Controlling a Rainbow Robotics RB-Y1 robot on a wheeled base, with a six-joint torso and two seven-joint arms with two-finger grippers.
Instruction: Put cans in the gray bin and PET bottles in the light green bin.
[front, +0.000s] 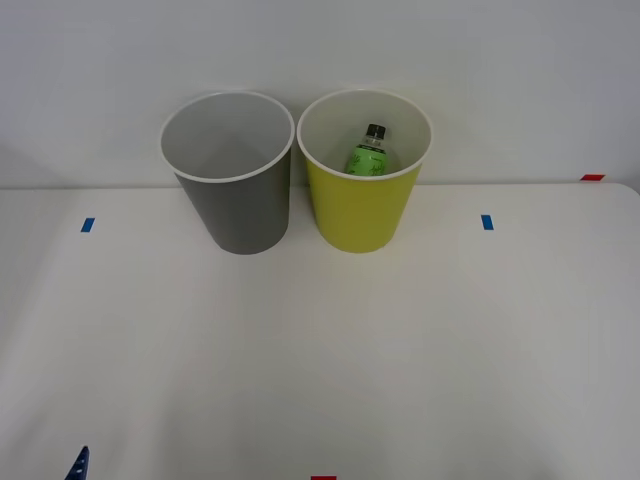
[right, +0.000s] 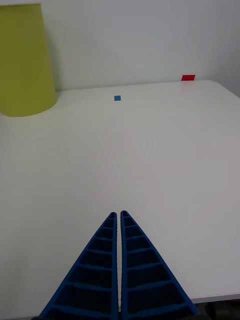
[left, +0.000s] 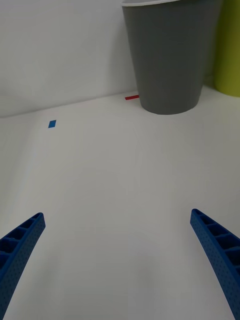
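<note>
Currently, front view: the gray bin (front: 235, 195) and the light green bin (front: 366, 190) are seen upright at the far side of the white table (front: 320, 360), rims almost touching, gray on the left.
Bottle: the PET bottle (front: 367, 152) is found inside the light green bin, leaning against the inner wall, black cap uppermost.
Gray bin contents: nothing is seen in the part of the white interior that shows.
Markers: small blue tape marks (front: 487, 222) are stuck to the table on either side of the bins.
Right wrist view: the right gripper (right: 120, 214) is held low over bare table near its front edge, its blue ribbed fingers pressed together on nothing; the light green bin (right: 25, 60) is seen well ahead and off to one side.
Left wrist view: the left gripper (left: 117, 220) is held with fingers spread wide and nothing between them; the gray bin (left: 170, 55) is seen well ahead.
Step in hand: the sorting is judged done, as no loose item is seen on the table.
Doing it well: both arms are best kept low and well apart from the bins, so neither is tipped.
</note>
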